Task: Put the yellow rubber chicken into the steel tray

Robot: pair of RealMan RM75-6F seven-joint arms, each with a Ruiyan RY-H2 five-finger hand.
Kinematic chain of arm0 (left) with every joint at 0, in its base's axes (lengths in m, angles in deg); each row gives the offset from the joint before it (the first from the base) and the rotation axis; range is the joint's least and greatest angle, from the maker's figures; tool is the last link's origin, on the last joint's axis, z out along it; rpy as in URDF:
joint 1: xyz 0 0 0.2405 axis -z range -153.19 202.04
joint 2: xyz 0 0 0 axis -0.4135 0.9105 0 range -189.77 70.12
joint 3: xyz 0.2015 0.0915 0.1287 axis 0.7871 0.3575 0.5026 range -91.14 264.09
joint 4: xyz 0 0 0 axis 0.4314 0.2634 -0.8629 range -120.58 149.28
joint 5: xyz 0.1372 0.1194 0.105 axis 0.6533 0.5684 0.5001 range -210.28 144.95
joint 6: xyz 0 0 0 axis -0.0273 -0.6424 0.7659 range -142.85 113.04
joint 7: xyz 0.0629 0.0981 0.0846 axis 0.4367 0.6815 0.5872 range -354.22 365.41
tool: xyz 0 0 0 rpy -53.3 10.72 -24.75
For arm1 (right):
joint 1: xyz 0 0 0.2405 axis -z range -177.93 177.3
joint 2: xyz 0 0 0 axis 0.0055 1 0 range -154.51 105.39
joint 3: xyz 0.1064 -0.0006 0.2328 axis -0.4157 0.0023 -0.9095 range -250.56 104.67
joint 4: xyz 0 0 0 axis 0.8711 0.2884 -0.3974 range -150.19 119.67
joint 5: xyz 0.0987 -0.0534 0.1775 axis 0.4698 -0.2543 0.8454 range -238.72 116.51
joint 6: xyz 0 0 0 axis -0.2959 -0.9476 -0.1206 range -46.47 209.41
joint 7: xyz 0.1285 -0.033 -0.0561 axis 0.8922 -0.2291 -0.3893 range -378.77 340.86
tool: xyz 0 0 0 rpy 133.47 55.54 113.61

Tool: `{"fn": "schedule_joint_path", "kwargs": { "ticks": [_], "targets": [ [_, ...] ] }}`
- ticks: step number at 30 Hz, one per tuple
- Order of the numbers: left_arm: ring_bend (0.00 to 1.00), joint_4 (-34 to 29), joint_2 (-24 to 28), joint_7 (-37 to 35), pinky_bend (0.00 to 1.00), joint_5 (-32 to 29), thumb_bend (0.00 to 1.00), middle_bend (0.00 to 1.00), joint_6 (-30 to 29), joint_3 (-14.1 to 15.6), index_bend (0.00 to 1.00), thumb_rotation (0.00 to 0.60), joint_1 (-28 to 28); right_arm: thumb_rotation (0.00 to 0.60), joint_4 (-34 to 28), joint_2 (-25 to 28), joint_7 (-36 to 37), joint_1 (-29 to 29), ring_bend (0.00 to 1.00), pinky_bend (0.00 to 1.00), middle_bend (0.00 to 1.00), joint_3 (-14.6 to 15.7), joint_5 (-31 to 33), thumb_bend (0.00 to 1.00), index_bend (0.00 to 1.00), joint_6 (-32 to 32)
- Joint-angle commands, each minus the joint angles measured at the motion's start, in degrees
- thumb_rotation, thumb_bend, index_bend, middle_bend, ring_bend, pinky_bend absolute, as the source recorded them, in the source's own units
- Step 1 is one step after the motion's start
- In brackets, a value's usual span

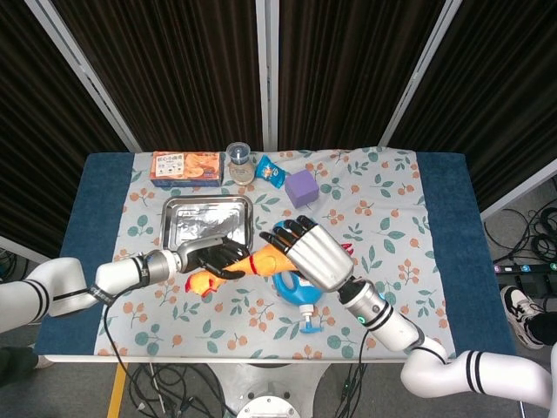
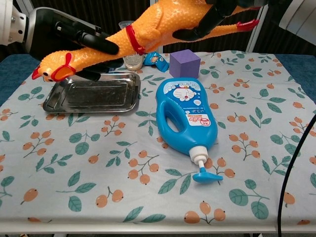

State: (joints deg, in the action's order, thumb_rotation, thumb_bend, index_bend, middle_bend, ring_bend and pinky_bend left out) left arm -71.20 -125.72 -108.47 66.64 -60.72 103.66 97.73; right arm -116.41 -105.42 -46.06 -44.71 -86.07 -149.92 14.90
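Observation:
The yellow rubber chicken [image 2: 158,29] hangs stretched in the air, head low at the left and red feet high at the right. My left hand [image 2: 64,34] grips its neck with black fingers, just above the steel tray [image 2: 91,96]. My right hand [image 2: 212,19] holds the body end near the legs. In the head view the chicken [image 1: 233,268] lies between the left hand [image 1: 213,255] and the right hand [image 1: 313,252], in front of the tray [image 1: 196,222], which holds nothing.
A blue detergent bottle [image 2: 186,116] lies on the cloth right of the tray, pump toward the front. Behind stand a purple cube [image 2: 184,62], a jar [image 1: 239,163], a blue snack packet [image 1: 270,171] and an orange box [image 1: 185,167].

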Motion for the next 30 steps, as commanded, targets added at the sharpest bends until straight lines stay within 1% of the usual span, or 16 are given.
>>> {"fn": "schedule_joint_path", "kwargs": {
  "ticks": [1, 6, 10, 13, 16, 17, 19, 21, 24, 27, 30],
  "targets": [
    [0.81, -0.5, 0.2, 2.0, 0.93, -1.4, 0.77, 0.87, 1.0, -0.7, 0.77, 0.6, -0.6, 0.6, -1.5, 1.7, 1.3, 0.8, 0.06, 0.17, 0.07, 0.1, 0.9, 0.0, 0.0, 0.2],
    [0.81, -0.9, 0.1, 7.8, 0.93, -4.0, 0.77, 0.87, 2.8, -1.7, 0.77, 0.6, -1.9, 0.6, -3.0, 4.9, 4.3, 2.6, 0.04, 0.16, 0.04, 0.8, 0.4, 0.0, 0.0, -1.2],
    [0.81, -0.8, 0.3, 16.2, 0.93, -7.7, 0.77, 0.87, 4.1, -3.1, 0.77, 0.6, -3.9, 0.6, -3.7, 8.3, 8.0, 4.8, 0.04, 0.16, 0.03, 1.7, -0.9, 0.0, 0.0, -3.3],
    [0.8, -0.2, 0.1, 23.0, 0.93, -10.4, 0.77, 0.87, 5.3, -4.0, 0.77, 0.6, -5.4, 0.6, -3.2, 11.0, 10.8, 7.2, 0.04, 0.16, 0.04, 3.4, -2.2, 0.0, 0.0, -5.1],
    [0.8, 1.5, -0.6, 30.6, 0.93, -13.9, 0.77, 0.87, 6.0, -5.3, 0.77, 0.6, -7.4, 0.6, -1.8, 13.3, 13.1, 9.9, 0.04, 0.16, 0.04, 5.4, -3.4, 0.0, 0.0, -7.4],
    [0.79, 2.7, -1.2, 34.3, 0.93, -15.0, 0.77, 0.86, 5.6, -5.9, 0.77, 0.6, -8.4, 0.6, -1.2, 14.0, 13.9, 11.0, 0.04, 0.16, 0.04, 6.0, -3.8, 0.0, 0.0, -8.6],
    [0.77, 4.6, -2.1, 39.5, 0.91, -16.8, 0.77, 0.86, 5.4, -6.6, 0.77, 0.6, -9.7, 0.6, -0.5, 15.1, 15.3, 12.7, 0.04, 0.16, 0.04, 6.6, -4.3, 0.0, 0.0, -10.4],
    [0.75, 7.2, -3.5, 45.0, 0.87, -18.7, 0.77, 0.85, 4.9, -7.7, 0.77, 0.6, -11.2, 0.6, -0.1, 16.4, 17.0, 14.4, 0.04, 0.16, 0.05, 7.1, -4.5, 0.0, 0.0, -12.3],
    [0.69, 11.4, -6.1, 49.9, 0.73, -20.2, 0.77, 0.83, 4.3, -9.3, 0.77, 0.6, -13.0, 0.6, 0.4, 17.9, 19.4, 16.3, 0.05, 0.16, 0.06, 7.3, -4.0, 0.0, 0.0, -14.0],
    [0.66, 16.5, -9.2, 53.9, 0.69, -22.1, 0.77, 0.8, 5.0, -11.1, 0.77, 0.6, -14.0, 0.6, 0.7, 19.2, 20.8, 17.5, 0.05, 0.16, 0.06, 7.4, -3.7, 0.0, 0.0, -14.7],
    [0.61, 21.8, -12.4, 58.4, 0.64, -24.4, 0.77, 0.77, 6.8, -12.7, 0.76, 0.6, -14.8, 0.6, 0.7, 20.0, 21.1, 18.6, 0.05, 0.16, 0.06, 7.6, -4.4, 0.0, 0.0, -15.8]
  ]
}}
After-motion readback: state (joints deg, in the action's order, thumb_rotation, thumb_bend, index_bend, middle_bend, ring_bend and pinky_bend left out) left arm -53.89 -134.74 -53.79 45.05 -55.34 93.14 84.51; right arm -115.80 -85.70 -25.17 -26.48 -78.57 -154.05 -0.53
